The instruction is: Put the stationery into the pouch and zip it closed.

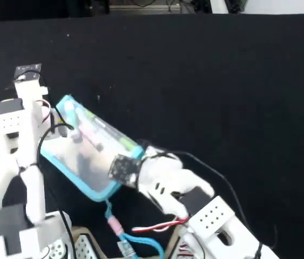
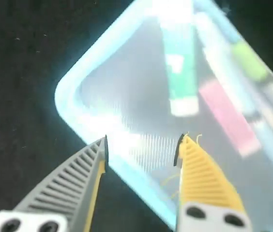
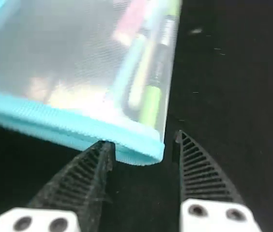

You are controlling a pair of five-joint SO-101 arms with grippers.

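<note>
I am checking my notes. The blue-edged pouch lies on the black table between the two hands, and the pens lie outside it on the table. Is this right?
Not quite: the pens are inside the pouch, visible through its clear side in the right wrist view. The rest is correct.

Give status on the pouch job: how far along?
Done: the stationery looks to be inside the pouch; pens show through its clear side. In hand: both grippers sit at the pouch with fingers open, the left gripper over one edge, the right gripper astride a corner; neither grips it. Remaining: zipping. I cannot tell from these views whether the zip is open or closed.
</note>
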